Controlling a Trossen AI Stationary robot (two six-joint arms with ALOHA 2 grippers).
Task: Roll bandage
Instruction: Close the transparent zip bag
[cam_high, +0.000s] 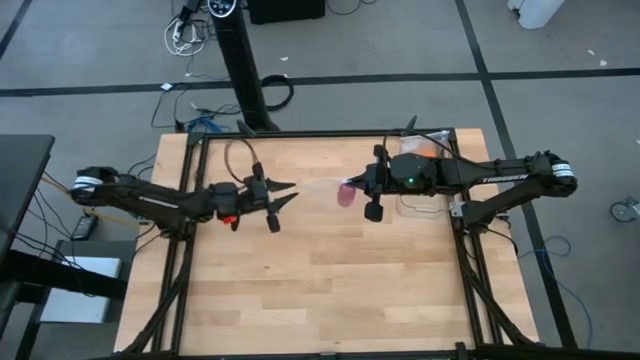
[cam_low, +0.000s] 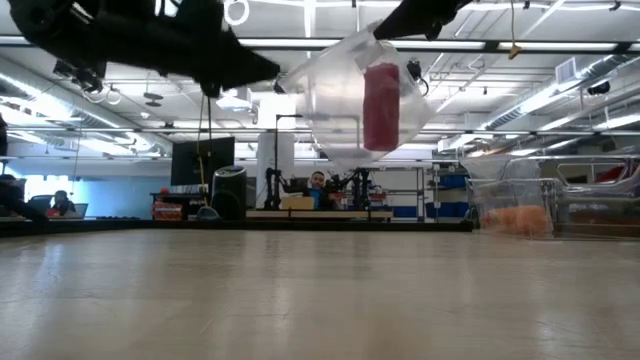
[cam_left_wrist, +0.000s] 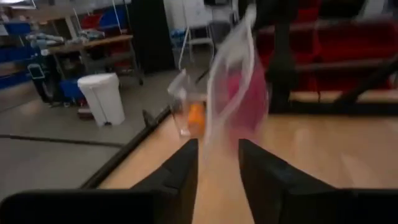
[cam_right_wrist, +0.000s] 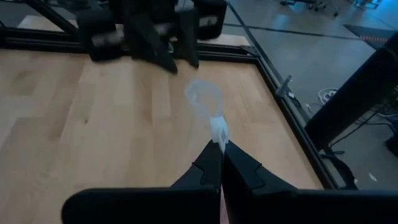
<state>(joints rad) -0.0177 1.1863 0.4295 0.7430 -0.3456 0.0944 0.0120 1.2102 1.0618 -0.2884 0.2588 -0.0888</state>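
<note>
from above: right pincer (cam_high: 352, 186) sits over the middle of the wooden bench (cam_high: 320, 290), pinching a clear bag (cam_high: 325, 187) with the pink bandage (cam_high: 345, 196) inside. left pincer (cam_high: 285, 193) is spread open just beside the bag, on its far side from the right one.

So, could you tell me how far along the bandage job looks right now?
Done: the magenta-pink bandage already looks rolled, sitting inside a clear plastic bag. In hand: the right gripper holds that bag above the wooden table; the open left gripper faces it. Left: setting the bag down.
</note>
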